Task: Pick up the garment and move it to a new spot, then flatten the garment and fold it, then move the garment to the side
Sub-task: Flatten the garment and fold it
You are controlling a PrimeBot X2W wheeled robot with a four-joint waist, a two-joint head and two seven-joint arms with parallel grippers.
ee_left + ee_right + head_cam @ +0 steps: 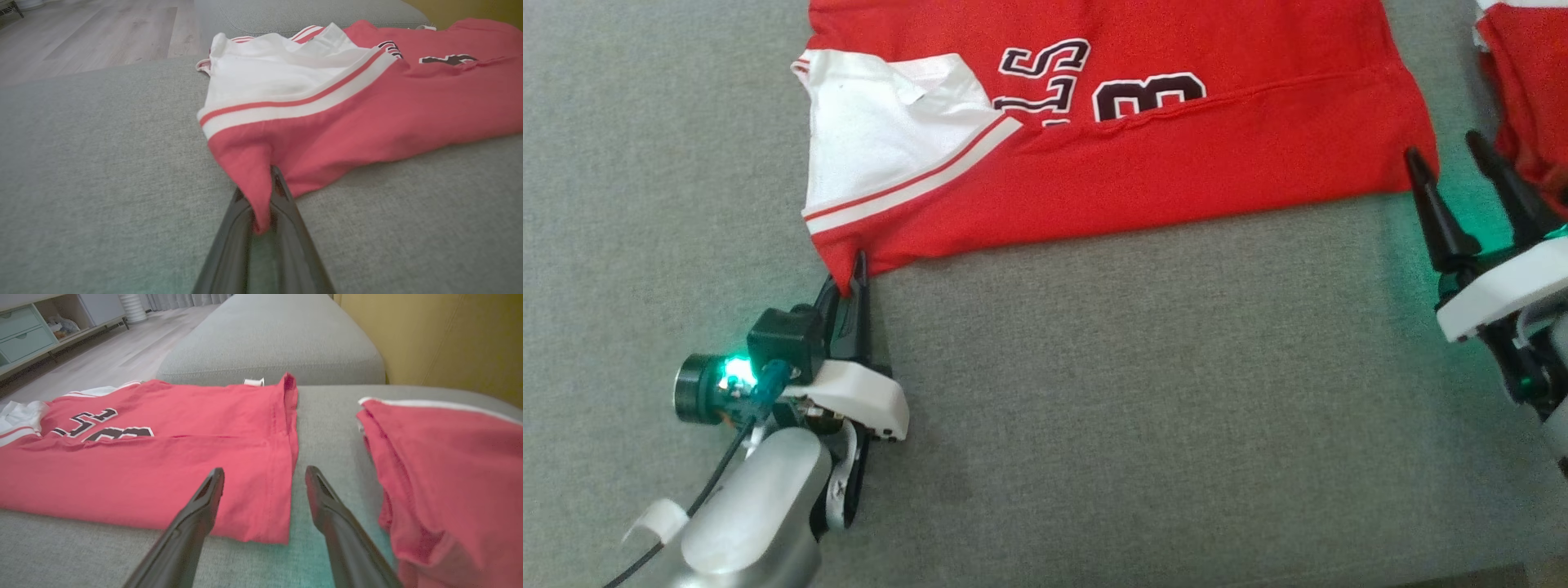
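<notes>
Red jersey garment (1176, 171) lies flat with a grey woven cushion (1094, 408) beneath it, its long axis running left to right and a white, red-striped sleeve at its left end. Its black, white-edged characters are cut by a fold and unreadable. The left gripper (856, 273) pinches its near left corner. The right gripper (1444, 151) hovers at its right hem, spread wide and empty.

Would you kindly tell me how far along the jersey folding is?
Done: the red jersey lies flat on the grey cushion, apparently folded once across its lettering. In hand: the left gripper is shut on its near left corner, the right gripper open beside the near right corner. Left: finish folding and move it aside.
</notes>
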